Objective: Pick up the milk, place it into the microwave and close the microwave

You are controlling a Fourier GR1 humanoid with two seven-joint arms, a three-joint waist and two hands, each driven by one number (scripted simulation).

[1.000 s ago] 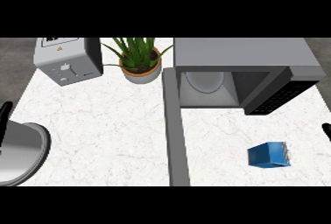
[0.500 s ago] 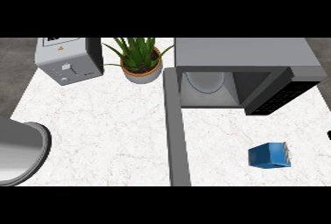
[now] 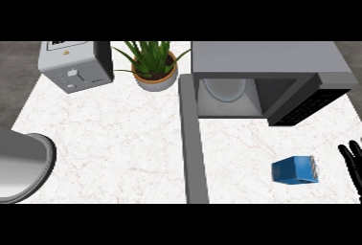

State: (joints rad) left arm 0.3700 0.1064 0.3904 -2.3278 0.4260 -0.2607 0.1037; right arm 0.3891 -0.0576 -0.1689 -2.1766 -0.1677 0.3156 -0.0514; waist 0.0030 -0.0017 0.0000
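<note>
1. Right robot hand [image 3: 351, 160] shows at the view's right edge, black fingers straight and spread, holding nothing; the left robot hand is out of sight.
2. Just left of that hand, not touching it, the milk [image 3: 295, 170] sits on the desk [image 3: 120, 139]: a small blue carton, boxy, with a paler striped side.
3. By this layout, nothing of the task looks done: the milk is not yet grasped, and placing and closing remain.
4. At the left edge lies a large grey rounded shape [image 3: 21, 165], smooth and metallic.
5. Farther back stands the microwave [image 3: 265, 76], a grey box with its dark door [image 3: 305, 103] swung open and a round pale plate inside.
6. At the back left are a potted plant [image 3: 153, 67] in an orange-rimmed light grey pot and a brushed-metal toaster [image 3: 74, 64] on white marbled stone.
</note>
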